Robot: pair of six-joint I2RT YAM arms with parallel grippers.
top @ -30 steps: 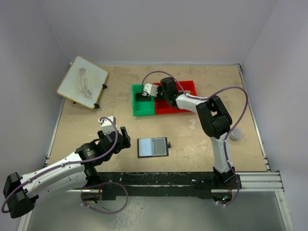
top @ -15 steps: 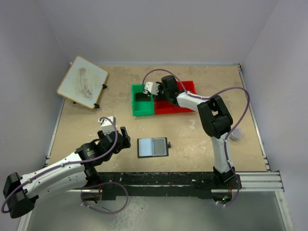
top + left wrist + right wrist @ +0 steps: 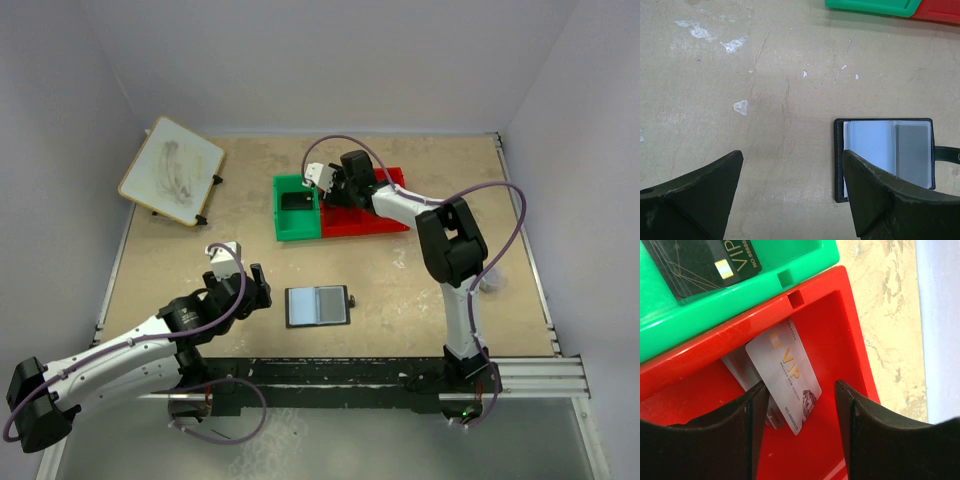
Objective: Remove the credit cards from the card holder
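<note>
Tan table (image 3: 180, 255) | right-wrist only: silver card (image 3: 786, 376) in red bin (image 3: 837, 327) | both jaws apart

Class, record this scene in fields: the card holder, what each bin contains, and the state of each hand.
card holder: lying open, pale inside up
green bin: dark card inside
red bin: pale card atop other pale cards
left hand: open, empty, to the left of the holder, not touching it
right hand: open, empty, over the red bin
</note>
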